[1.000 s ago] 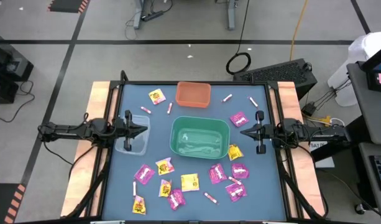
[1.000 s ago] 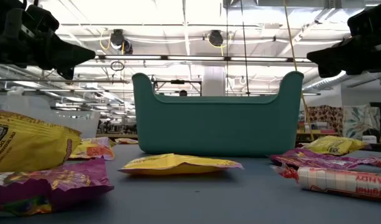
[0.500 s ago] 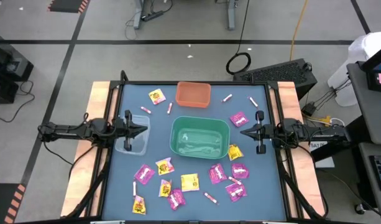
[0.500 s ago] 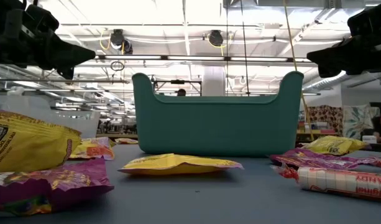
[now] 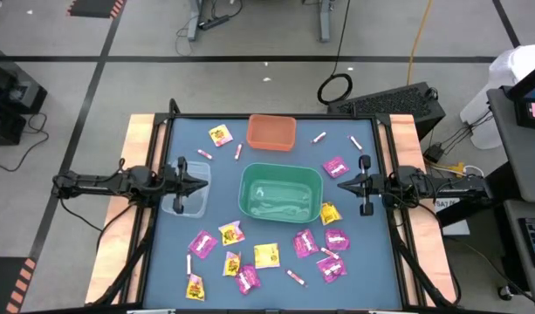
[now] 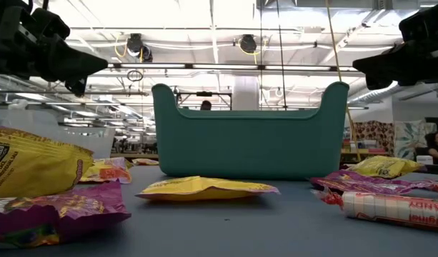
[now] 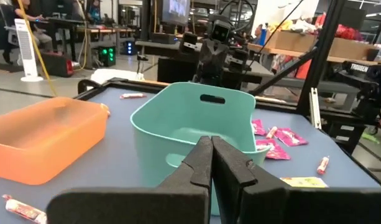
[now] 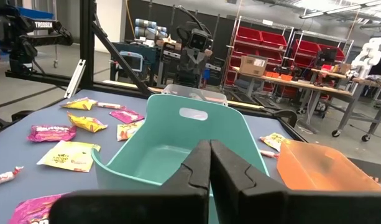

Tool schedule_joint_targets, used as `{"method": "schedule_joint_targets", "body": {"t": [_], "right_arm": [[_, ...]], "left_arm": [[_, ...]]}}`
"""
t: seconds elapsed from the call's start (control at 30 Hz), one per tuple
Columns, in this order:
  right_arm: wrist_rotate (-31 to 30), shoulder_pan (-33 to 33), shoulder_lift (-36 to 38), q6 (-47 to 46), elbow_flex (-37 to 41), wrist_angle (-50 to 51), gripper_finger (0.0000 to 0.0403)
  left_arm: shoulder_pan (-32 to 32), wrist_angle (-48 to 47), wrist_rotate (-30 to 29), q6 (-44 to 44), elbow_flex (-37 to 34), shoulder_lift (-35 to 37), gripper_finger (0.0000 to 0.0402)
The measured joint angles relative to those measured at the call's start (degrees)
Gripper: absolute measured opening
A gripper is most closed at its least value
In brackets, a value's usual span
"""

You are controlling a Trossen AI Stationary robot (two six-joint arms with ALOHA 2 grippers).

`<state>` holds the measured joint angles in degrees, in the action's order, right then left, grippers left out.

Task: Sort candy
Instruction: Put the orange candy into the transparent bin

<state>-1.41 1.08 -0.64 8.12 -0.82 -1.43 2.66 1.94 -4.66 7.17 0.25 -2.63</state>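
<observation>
Candy lies scattered flat on the blue table: magenta packets (image 5: 336, 166), yellow packets (image 5: 266, 255) and thin sticks (image 5: 319, 137), most of them near the front edge (image 6: 204, 188). My left gripper (image 5: 204, 181) points level toward the table's right, shut and empty, above the clear bin (image 5: 186, 188). My right gripper (image 5: 339, 184) points level toward the table's left, also shut and empty, just right of the green bin (image 5: 280, 192). In each wrist view the shut fingertips (image 7: 211, 142) (image 8: 209, 145) face the green bin.
The green bin stands mid-table between the two grippers, with an orange bin (image 5: 271, 132) behind it at the far edge. Wooden rails (image 5: 138, 139) run along both sides of the table. People move about in the room beyond.
</observation>
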Motion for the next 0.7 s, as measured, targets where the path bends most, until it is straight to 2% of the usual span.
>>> {"method": "schedule_joint_targets", "body": {"t": [0.43, 0.7], "right_arm": [[0.0, 0.0, 0.0, 0.0, 0.0, 0.0, 0.0], [-0.2, 0.0, 0.0, 0.0, 0.0, 0.0, 0.0]], "left_arm": [[0.0, 0.1, -3.1, -3.5, 4.1, -0.5, 0.0008], [0.0, 0.4, -3.4, -4.4, 13.8, -2.1, 0.0008]]}}
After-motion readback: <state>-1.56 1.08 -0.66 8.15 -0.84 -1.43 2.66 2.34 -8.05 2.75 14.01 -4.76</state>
